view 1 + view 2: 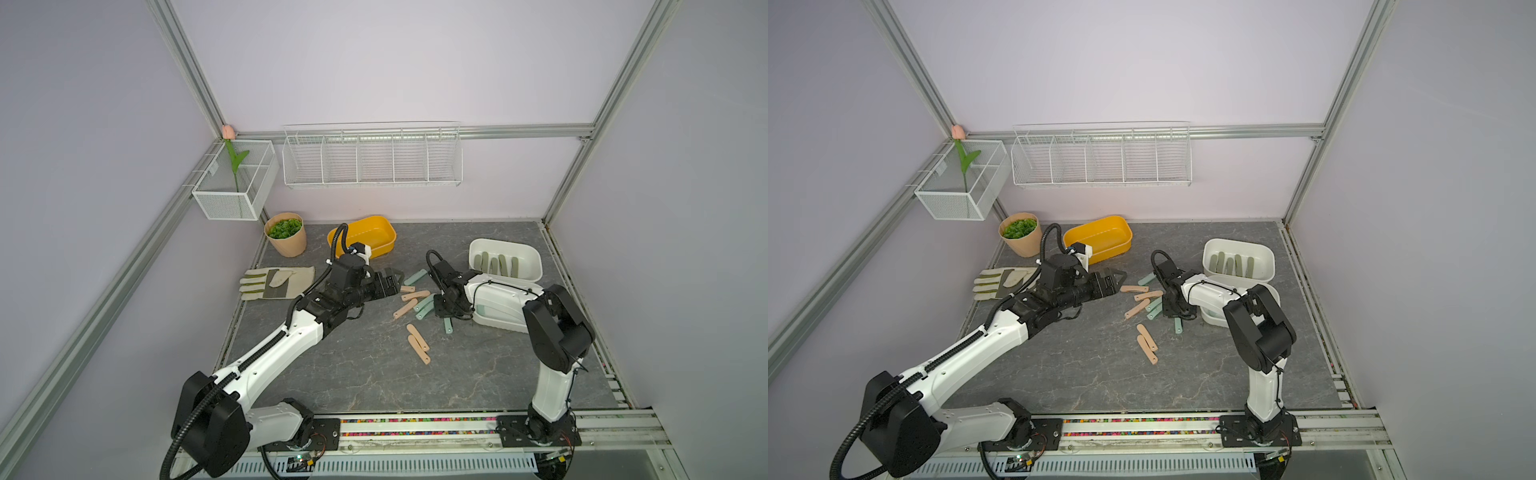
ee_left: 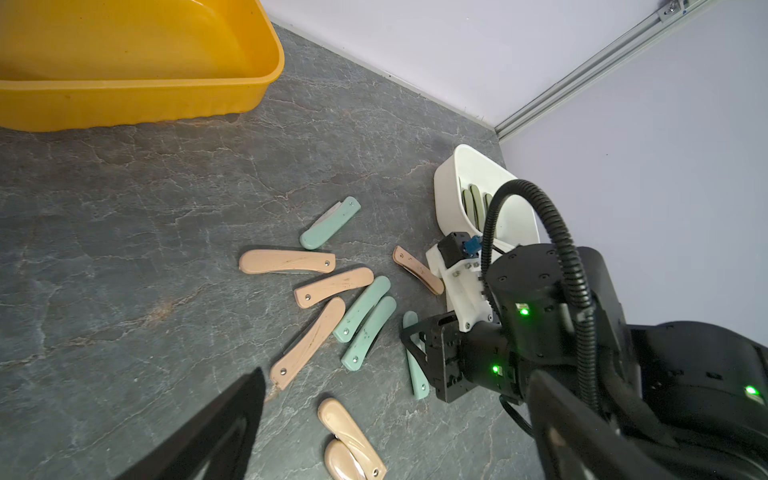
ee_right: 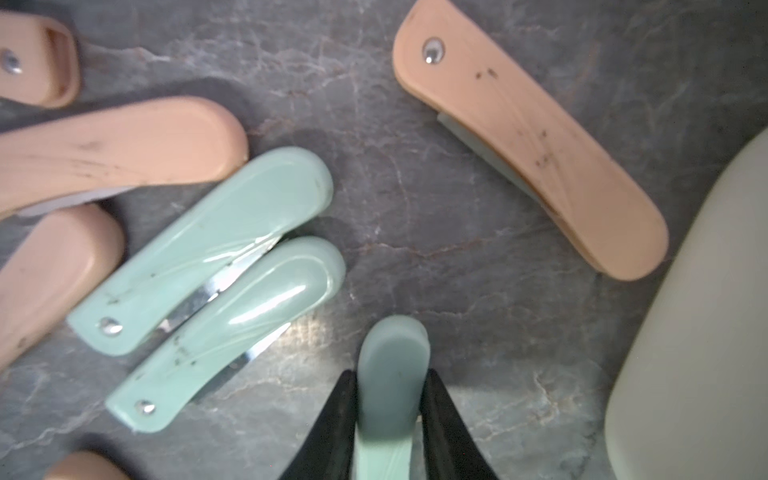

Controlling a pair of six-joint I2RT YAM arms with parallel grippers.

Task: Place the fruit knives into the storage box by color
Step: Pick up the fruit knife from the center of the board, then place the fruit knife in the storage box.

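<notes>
— Where's the mint knife (image 3: 392,357)?
— Folded, pinched in the right claw (image 3: 390,376). Two more mint knives (image 3: 208,249) lie touching just beside it, peach knives (image 3: 528,137) are scattered near, and olive knives (image 1: 500,264) sit farther off in the white box (image 1: 530,254).

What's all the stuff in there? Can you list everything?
Pink knives: six, peach-pink, loose on the table.
Mint knives: four, pale mint, on the table, one gripped.
Olive knives: about five, olive, in the far white box.
White boxes: two, white, right side.
Yellow box: one, yellow, at the back.
Glove: one, beige and olive, left side.
Potted plant: one, green, back left corner.
Wire rack: one, white, back wall.
Mesh basket: one, white, left wall, holds a tulip.
Left gripper: open.
Right gripper: shut on a mint knife.
</notes>
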